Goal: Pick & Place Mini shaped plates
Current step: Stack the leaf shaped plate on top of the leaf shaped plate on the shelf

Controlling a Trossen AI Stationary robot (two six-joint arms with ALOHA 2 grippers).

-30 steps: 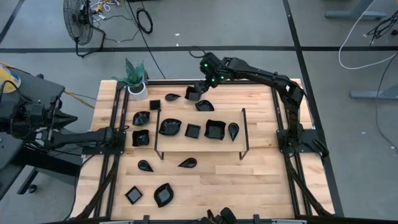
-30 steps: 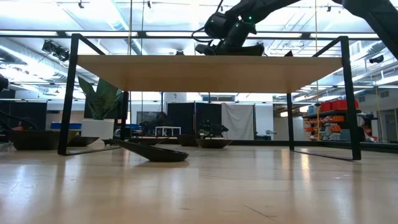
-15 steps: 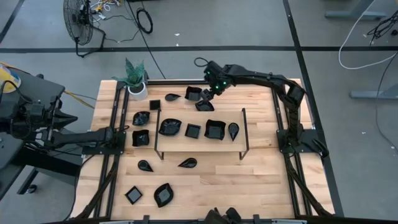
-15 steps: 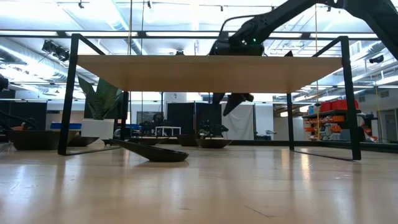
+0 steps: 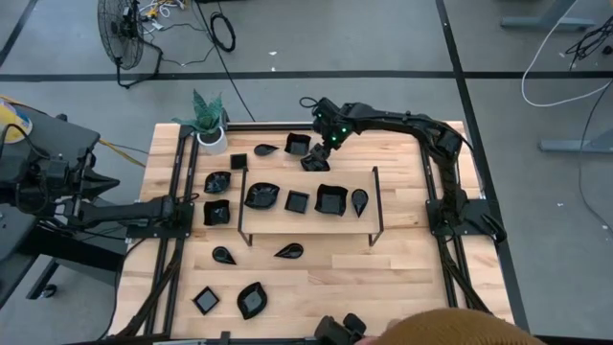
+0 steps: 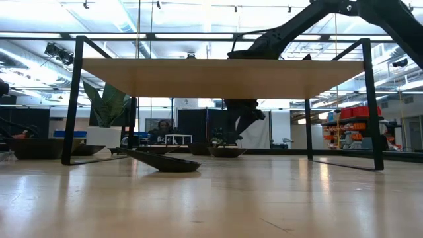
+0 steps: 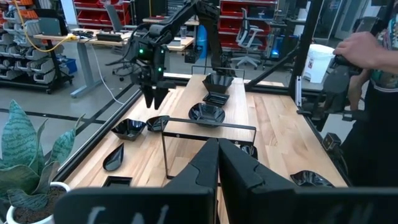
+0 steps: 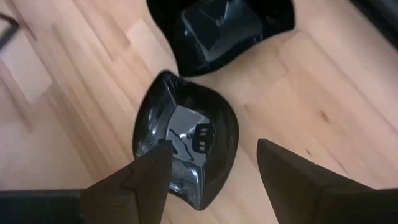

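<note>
High view, change: against the earlier frames the right gripper (image 5: 316, 156) has come away from the square dish (image 5: 298, 144) at the far edge and now hangs over the leaf-shaped dish (image 5: 315, 162) beside it.
High view, right gripper: fingers spread wide, nothing between them.
High view, left arm: parked off the counter's left edge, unchanged; left gripper (image 5: 190, 206) with fingers pressed together, empty.
High view, plates: the mini shaped plates (image 5: 287, 200) are scattered over the wooden counter (image 5: 402, 259); four sit on the raised wooden shelf with the thin black wire frame (image 5: 308, 232), others lie left of it and toward the near edge.
High view, surroundings: a white pot with green plant (image 5: 210, 127) stands at the far left corner; a fan (image 5: 123, 29) and cables lie on the grey floor.
Low view, change: the right gripper (image 6: 241, 129) now shows lower, under the frame's top.
Low view, room: one dish (image 6: 162, 162) lies nearest; a lit hall with shelving lies beyond.
Left wrist view: the left gripper's (image 7: 219, 163) fingers meet; the right gripper (image 7: 153, 98) points down between dishes; a person's hand (image 7: 364, 50) shows at the far side.
Right wrist view: the leaf-shaped dish (image 8: 186, 137) lies on bare wood just ahead of the open fingers (image 8: 143, 177), untouched; the square dish (image 8: 221, 28) lies just beyond it.
</note>
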